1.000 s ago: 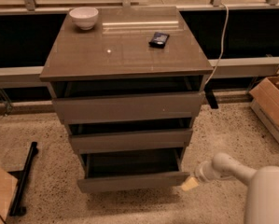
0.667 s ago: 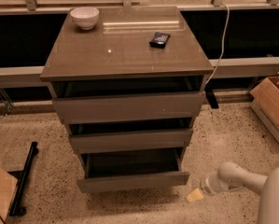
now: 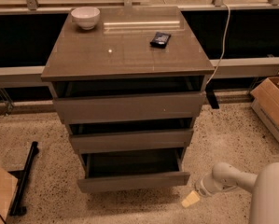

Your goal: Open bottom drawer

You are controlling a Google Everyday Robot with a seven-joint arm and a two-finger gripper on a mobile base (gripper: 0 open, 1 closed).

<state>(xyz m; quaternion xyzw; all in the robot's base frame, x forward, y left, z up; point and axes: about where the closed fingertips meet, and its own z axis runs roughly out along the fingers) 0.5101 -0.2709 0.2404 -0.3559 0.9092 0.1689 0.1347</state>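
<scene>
The bottom drawer [image 3: 133, 182], lowest of three in a grey-brown cabinet, stands pulled out, with its dark shallow inside [image 3: 132, 162] showing above its plain handleless front. My gripper [image 3: 191, 199] is low over the floor, to the right of the drawer's right front corner and apart from it. Only its pale tip shows at the end of the white arm [image 3: 223, 177], which enters from the lower right.
The middle drawer [image 3: 131, 140] and top drawer [image 3: 129, 107] stand slightly out. A white bowl [image 3: 85, 17] and a small dark object [image 3: 160, 39] lie on the cabinet top. A cardboard box [image 3: 272, 107] stands at right, a black stand [image 3: 23, 178] at lower left.
My gripper has moved away from the bottom drawer's right front corner, level over the floor. The drawer has stayed pulled out.
</scene>
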